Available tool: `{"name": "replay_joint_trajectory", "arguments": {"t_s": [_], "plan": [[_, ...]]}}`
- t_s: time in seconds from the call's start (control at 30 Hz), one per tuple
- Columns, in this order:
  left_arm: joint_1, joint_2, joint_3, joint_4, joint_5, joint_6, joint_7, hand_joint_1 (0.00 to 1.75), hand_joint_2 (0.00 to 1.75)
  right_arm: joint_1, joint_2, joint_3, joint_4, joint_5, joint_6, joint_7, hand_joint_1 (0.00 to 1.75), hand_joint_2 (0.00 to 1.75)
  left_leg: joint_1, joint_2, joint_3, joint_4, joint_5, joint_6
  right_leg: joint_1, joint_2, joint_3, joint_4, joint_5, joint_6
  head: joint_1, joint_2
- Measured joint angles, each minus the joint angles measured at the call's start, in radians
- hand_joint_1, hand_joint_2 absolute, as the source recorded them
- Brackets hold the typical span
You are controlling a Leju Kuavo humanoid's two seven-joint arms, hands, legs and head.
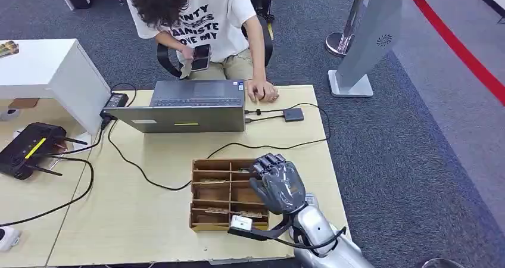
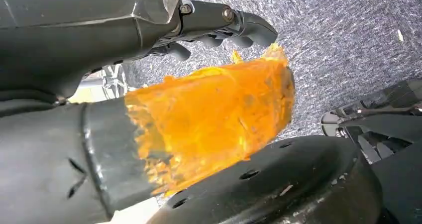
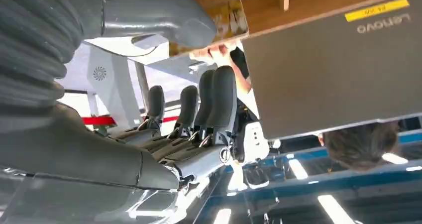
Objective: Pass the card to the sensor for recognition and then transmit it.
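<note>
A wooden divider box (image 1: 198, 223) stands on the table's near right part, with cards (image 1: 209, 180) standing on edge in several compartments. My right hand (image 1: 279, 186) hovers over the box's right side, fingers spread and holding nothing. In the right wrist view its dark fingers (image 3: 221, 99) stand straight and apart from the thumb (image 3: 164, 15). The sensor (image 1: 293, 114), a small dark square on a cable, lies to the right of the laptop (image 1: 190, 108). My left hand (image 2: 124, 30) hangs beside the body over carpet, its fingers (image 2: 239, 26) free of any object.
A person sits behind the light wooden table (image 1: 149, 220), holding a phone (image 1: 201, 56), with their other hand (image 1: 262, 91) on the far edge. Black cables (image 1: 143, 173) cross the table. A router (image 1: 27, 149) lies at the left. A grey stand (image 1: 369, 41) rises at the far right.
</note>
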State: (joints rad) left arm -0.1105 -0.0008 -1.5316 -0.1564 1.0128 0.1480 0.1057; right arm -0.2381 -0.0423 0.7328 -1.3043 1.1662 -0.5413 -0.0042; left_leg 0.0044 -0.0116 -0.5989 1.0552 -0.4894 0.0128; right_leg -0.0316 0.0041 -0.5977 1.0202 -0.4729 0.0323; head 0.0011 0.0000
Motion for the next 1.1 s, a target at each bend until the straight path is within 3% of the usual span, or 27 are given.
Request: {"name": "replay_joint_trajectory", "arguments": {"t_s": [0.53, 0.63, 0.87, 1.1], "plan": [[0.0, 0.0, 0.0, 0.0, -0.025, -0.006, 0.0, 0.0, 0.0, -0.025, 0.001, -0.031, 0.0, -0.023, 0.019, 0.0, 1.01, 1.75, 0.0, 0.0, 0.0, 0.0, 0.0, 0.0, 0.0, 0.0, 0.0, 0.0, 0.0, 0.0, 0.0, 0.0], [0.0, 0.0, 0.0, 0.0, -0.026, -0.007, 0.0, 0.0, 0.0, -0.028, 0.003, -0.033, 0.023, -0.026, 0.021, -0.003, 0.93, 1.75, 0.0, 0.0, 0.0, 0.0, 0.0, 0.0, 0.0, 0.0, 0.0, 0.0, 0.0, 0.0, 0.0, 0.0], [0.0, 0.0, 0.0, 0.0, -0.03, -0.008, -0.001, 0.0, 0.0, -0.032, 0.015, -0.034, 0.074, -0.032, 0.032, -0.008, 0.96, 1.75, 0.0, 0.0, 0.0, 0.0, 0.0, 0.0, 0.0, 0.0, 0.0, 0.0, 0.0, 0.0, 0.0, 0.0], [0.0, 0.0, 0.0, 0.0, -0.032, -0.008, -0.001, 0.0, 0.0, -0.038, 0.021, -0.034, 0.1, -0.037, 0.035, -0.008, 0.84, 1.75, 0.0, 0.0, 0.0, 0.0, 0.0, 0.0, 0.0, 0.0, 0.0, 0.0, 0.0, 0.0, 0.0, 0.0]]}}
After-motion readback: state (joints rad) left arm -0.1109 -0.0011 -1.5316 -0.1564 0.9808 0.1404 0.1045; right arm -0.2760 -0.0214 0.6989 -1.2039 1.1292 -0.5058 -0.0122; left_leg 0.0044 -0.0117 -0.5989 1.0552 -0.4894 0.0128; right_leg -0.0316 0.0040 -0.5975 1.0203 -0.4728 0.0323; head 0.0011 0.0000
